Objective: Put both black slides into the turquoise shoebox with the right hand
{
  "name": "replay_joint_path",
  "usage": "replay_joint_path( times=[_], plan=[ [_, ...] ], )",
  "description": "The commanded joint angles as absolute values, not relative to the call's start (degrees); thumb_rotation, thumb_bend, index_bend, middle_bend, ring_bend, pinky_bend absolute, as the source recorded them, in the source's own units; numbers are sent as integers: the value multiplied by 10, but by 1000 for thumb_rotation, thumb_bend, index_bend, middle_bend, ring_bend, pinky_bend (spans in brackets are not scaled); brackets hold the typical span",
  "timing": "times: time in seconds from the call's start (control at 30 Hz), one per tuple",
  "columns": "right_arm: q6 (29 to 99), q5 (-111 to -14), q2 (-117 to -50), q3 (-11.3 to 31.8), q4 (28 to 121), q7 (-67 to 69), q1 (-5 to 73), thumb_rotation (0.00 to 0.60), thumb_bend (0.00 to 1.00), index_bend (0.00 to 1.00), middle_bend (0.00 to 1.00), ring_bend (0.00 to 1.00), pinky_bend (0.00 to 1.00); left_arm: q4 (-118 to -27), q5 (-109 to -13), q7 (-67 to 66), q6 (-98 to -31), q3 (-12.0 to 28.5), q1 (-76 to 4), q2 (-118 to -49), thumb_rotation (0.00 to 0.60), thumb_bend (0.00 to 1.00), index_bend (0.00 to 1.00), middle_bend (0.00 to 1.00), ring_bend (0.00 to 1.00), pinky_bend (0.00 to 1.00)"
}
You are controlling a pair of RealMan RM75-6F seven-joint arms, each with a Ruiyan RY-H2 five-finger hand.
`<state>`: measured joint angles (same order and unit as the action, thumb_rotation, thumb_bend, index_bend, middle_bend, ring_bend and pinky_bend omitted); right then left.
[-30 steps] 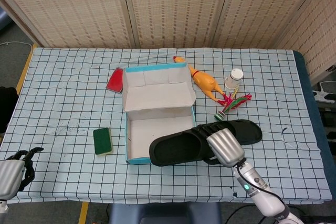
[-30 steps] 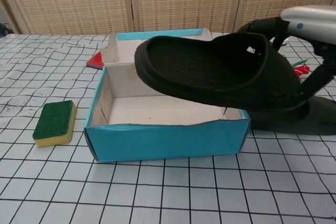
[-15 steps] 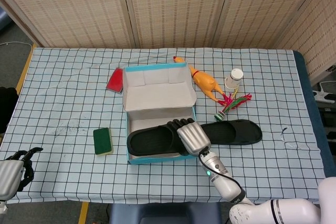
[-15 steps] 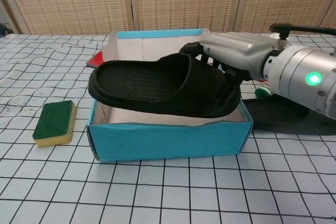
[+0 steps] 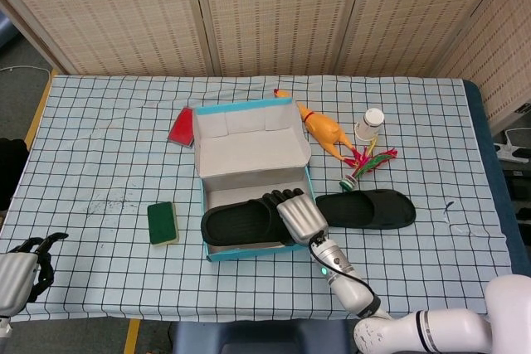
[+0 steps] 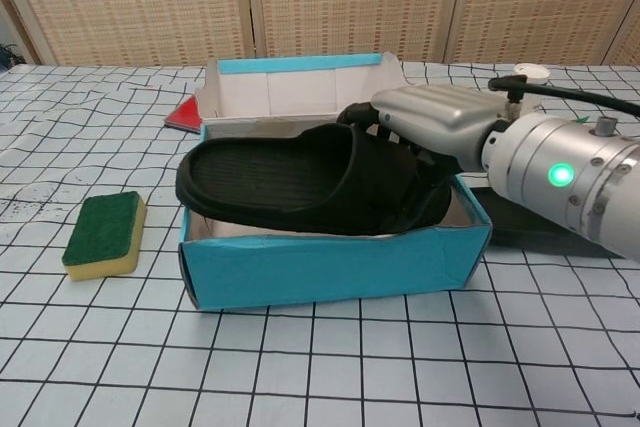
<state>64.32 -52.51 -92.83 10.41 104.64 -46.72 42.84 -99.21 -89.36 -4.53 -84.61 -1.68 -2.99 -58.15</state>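
**One black slide held over the box, the other on the cloth**

At the front left corner of the tabletop (image 5: pixel 99 155), the left hand (image 5: pixel 25 271) sits low at the edge of the head view. Its dark fingers are curled in, and nothing is in them.

A green sponge (image 5: pixel 163 222) with a yellow underside lies near the front of the tabletop, just left of the box. A flat red thing (image 5: pixel 182 128) lies further back, touching the back left corner of the box.

The turquoise shoebox (image 6: pixel 335 267) stands open near the middle of the tabletop. Its lid (image 5: pixel 247 143) stands up behind it.

The first black slide (image 6: pixel 300 177) is over the open box, with its long side running left to right. Its left end sticks out over the left wall of the box. The right hand (image 6: pixel 435 127) grips the strap end of this slide, with its fingers wrapped over the top. A green light glows on the wrist.

The second black slide (image 5: pixel 365 210) lies flat on the tabletop just right of the box, well back from the front edge.

Behind it, toward the back right, lie a yellow rubber chicken (image 5: pixel 322 130), a bunch of red and green sticks (image 5: pixel 369 163) and a small white cup (image 5: pixel 370 124). The chicken lies close to the right side of the lid.
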Motion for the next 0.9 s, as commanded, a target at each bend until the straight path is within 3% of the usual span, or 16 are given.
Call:
replay_joint_path(
  times=[0.03, 0.63, 0.7, 0.73, 0.83, 0.9],
  plan=[
    [636, -516, -930, 98, 1042, -467, 433, 600, 38, 518, 541, 416, 511, -992, -894, -45, -847, -17, -30, -581, 600, 535, 255, 194, 305, 531],
    [638, -401, -940, 75, 1014, -539, 473, 600, 38, 513, 541, 411, 513, -994, -892, -43, -843, -16, -31, -580, 600, 533, 255, 194, 305, 531],
    [632, -405, -938, 75, 1013, -524, 473, 600, 38, 452, 515, 351, 515, -993, -891, -43, -842, -16, -31, -580, 600, 533, 255, 194, 305, 531],
    [627, -410, -935, 75, 1014, -515, 473, 600, 38, 372, 456, 273, 502, -994, -891, -43, -842, -16, -31, -580, 600, 534, 255, 194, 305, 531],
    [616, -434, -925, 77, 1017, -481, 470, 600, 38, 125, 222, 51, 349, -994, -891, -43, -842, -16, -31, -579, 600, 533, 255, 194, 304, 531],
    [614, -455, -918, 77, 1021, -459, 466, 600, 38, 23, 96, 1, 238, -993, -891, -42, -842, -16, -31, -579, 600, 533, 255, 194, 304, 531]
  ],
)
